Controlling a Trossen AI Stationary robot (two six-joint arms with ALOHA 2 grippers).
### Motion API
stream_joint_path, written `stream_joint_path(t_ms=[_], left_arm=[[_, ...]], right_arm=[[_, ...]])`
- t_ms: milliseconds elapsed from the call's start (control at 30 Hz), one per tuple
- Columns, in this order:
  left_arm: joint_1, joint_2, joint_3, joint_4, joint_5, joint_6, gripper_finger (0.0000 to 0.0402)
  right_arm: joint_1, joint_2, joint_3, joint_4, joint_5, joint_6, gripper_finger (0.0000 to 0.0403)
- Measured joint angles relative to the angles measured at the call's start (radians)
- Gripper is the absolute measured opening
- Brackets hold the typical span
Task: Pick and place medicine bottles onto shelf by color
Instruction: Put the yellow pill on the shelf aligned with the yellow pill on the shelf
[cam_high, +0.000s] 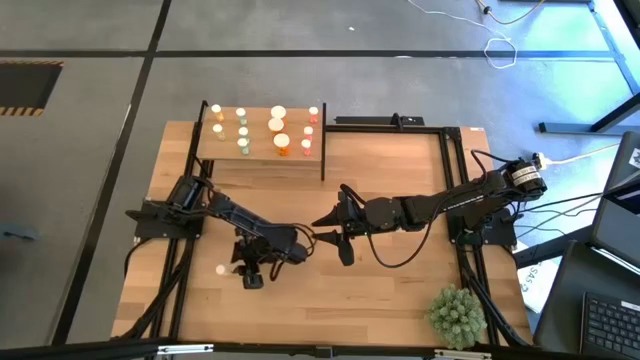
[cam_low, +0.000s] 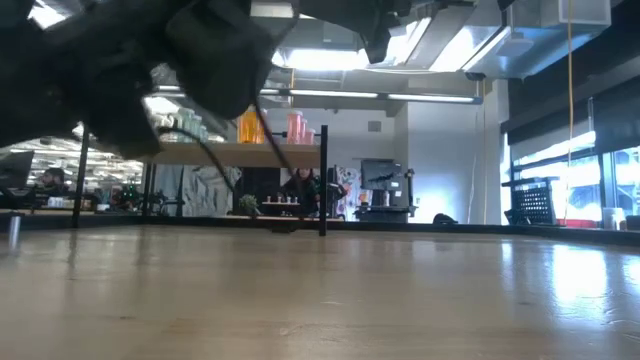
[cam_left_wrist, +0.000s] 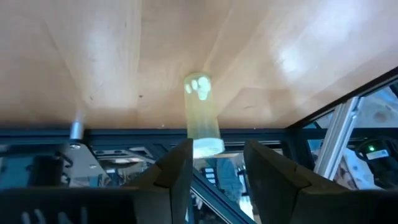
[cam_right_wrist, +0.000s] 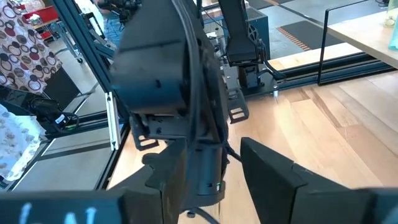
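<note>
Pale-green bottle: small translucent cylinder with white cap (cam_left_wrist: 202, 118), standing upright on the wooden tabletop (cam_high: 390, 290), just ahead of the left gripper (cam_left_wrist: 214, 171).
Left jaws: apart, nothing between them.
Right gripper (cam_high: 338, 238): nearby; jaws apart, empty.
Shelf (cam_high: 262, 150): far edge, well apart.
Risk: round bottle may tip over if one finger nudges it first.

Cool window light glares across the table (cam_low: 560, 270) at the low view's right, ceiling strips glow overhead, and the near arm looms dark and blurred.
</note>
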Motion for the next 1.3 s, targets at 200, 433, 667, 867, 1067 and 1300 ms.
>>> stream_joint_path(t_ms=[200,433,667,867,1067,1300], left_arm=[[-0.006,-0.026,0.090,-0.026,-0.052,-0.007,0.0138],[-0.009,-0.183,0.117,-0.008,-0.122,-0.153,0.0137],[-0.033,-0.349,0.117,-0.012,-0.185,-0.324,0.0137],[-0.089,-0.465,0.116,-0.009,-0.259,-0.428,0.0137],[-0.206,-0.562,0.116,0.004,-0.344,-0.575,0.0137],[-0.405,-0.614,0.076,0.079,-0.540,-0.631,0.0137]], right_arm=[[0.000,-0.002,0.000,0.008,-0.001,0.000,0.0156],[0.001,0.000,-0.001,-0.003,-0.056,-0.007,0.0156],[0.001,-0.004,-0.001,-0.001,-0.077,-0.067,0.0156],[0.008,-0.017,-0.001,0.000,-0.099,-0.130,0.0156],[0.013,-0.025,-0.001,-0.001,-0.099,-0.168,0.0156],[0.013,-0.025,-0.001,0.000,-0.098,-0.183,0.0156]])
